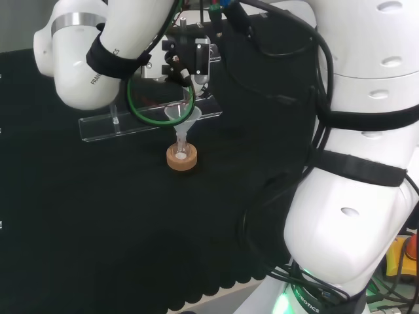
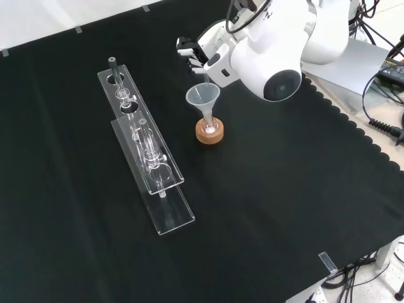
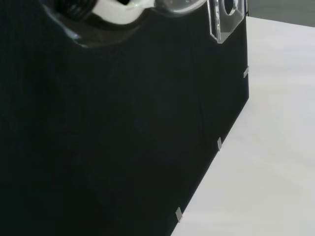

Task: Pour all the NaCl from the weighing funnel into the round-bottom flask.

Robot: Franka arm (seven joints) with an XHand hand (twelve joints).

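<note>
A small round-bottom flask (image 1: pixel 182 156) (image 2: pixel 208 129) sits on a cork ring (image 1: pixel 181 162) (image 2: pixel 209 135) near the middle of the cloth, with a little white powder at its bottom. A clear glass funnel (image 1: pixel 181 118) (image 2: pixel 202 98) stands in its neck. Just above the funnel's rim, the black and white hand (image 1: pixel 185 60) (image 2: pixel 195 54) has its fingers curled round a clear weighing funnel (image 1: pixel 189 91), which tilts down toward the funnel's mouth. The weighing funnel is hard to make out, and what it holds cannot be told. A blurred white part of the hand (image 3: pixel 120 11) shows in the wrist view.
A long clear acrylic rack (image 1: pixel 124 124) (image 2: pixel 142 149) (image 3: pixel 225 19) with several small glass pieces stands beyond the flask in the head view, left of it in the front view. The arm's big white link (image 2: pixel 273 53) hangs beside the hand. The cloth's edge (image 3: pixel 216 145) borders a white surface.
</note>
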